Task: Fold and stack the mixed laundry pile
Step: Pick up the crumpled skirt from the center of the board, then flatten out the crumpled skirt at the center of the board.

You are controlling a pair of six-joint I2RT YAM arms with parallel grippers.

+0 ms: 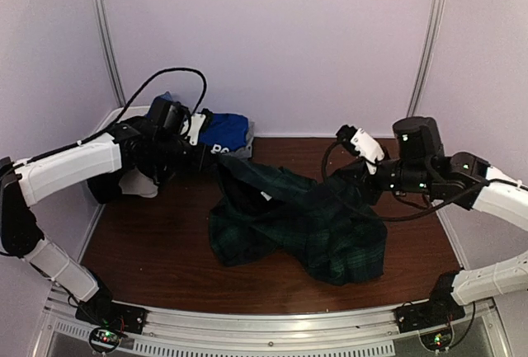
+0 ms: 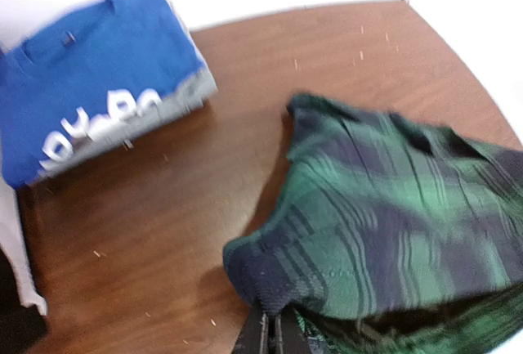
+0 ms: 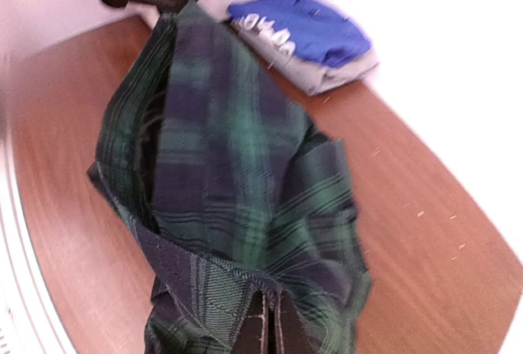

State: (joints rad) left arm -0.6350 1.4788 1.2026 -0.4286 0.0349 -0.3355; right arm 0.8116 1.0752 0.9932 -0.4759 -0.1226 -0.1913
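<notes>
The dark green tartan skirt [image 1: 305,225] hangs stretched between my two grippers, its lower part draped on the brown table [image 1: 157,250]. My left gripper [image 1: 216,163] is shut on one end of the skirt's waistband [image 2: 274,284], with its jaws [image 2: 274,331] pressed together on the cloth. At the other end my right gripper [image 1: 337,180] is shut on the waistband [image 3: 204,276], seen low in its wrist view [image 3: 265,325]. A folded royal-blue T-shirt [image 1: 224,133] with white lettering lies at the back left [image 2: 98,68], on top of a grey folded piece [image 3: 327,72].
White walls close the table at the back and both sides. A white object [image 1: 136,184] sits under the left arm at the left edge. Bare brown table [image 2: 147,231] shows between the T-shirt stack and the skirt. Both arm bases stand on the near rail [image 1: 264,324].
</notes>
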